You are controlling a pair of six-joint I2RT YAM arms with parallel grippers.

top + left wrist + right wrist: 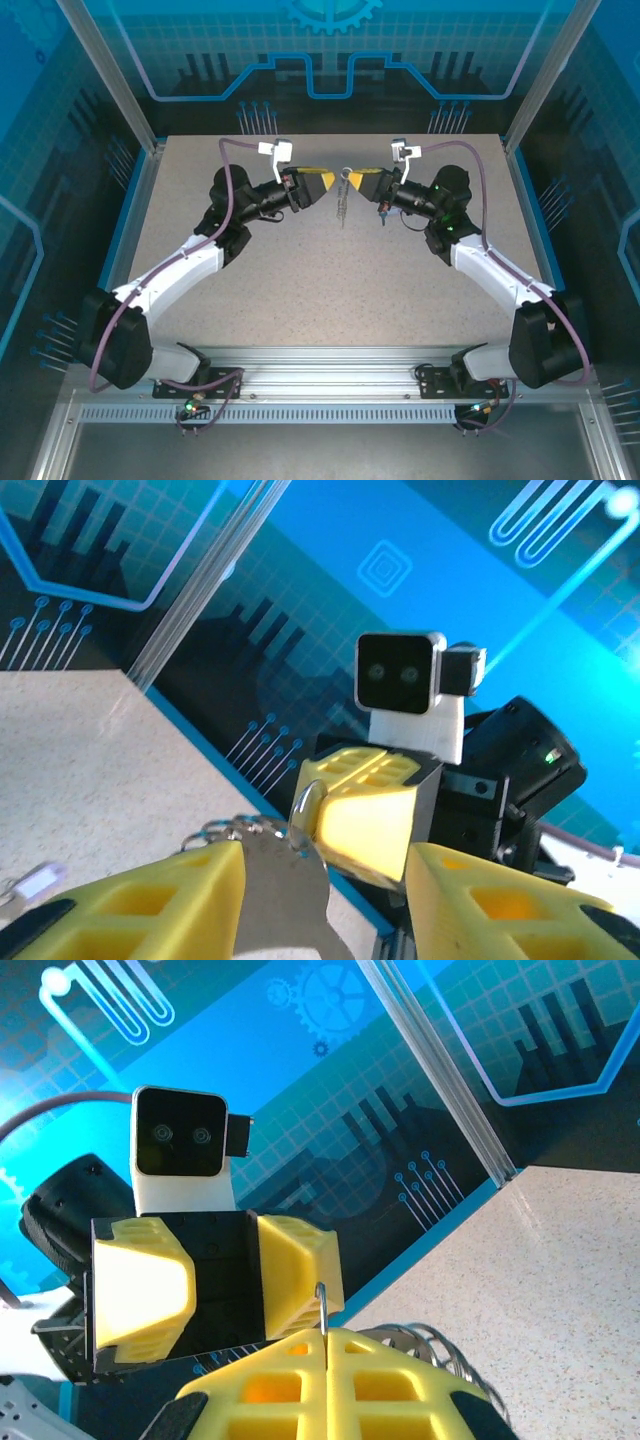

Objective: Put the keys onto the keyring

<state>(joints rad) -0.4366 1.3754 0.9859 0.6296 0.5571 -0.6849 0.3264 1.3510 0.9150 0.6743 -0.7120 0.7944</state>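
right gripper [325, 1348] pinches keyring [321, 1300]; left gripper [325, 880] parted.

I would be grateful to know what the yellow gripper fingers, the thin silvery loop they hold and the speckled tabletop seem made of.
Yellow fingers: probably moulded or printed plastic, matte, with hollow ribbed cells. Thin silvery keyring loop: apparently metal, shiny, with bright glints. Speckled beige tabletop: perhaps laminate or stone-look composite, matte; the fine speckle leaves it open.

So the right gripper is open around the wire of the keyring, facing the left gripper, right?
Not open. The right wrist view shows the right gripper shut, clamped on the wire of the keyring, facing the left gripper.
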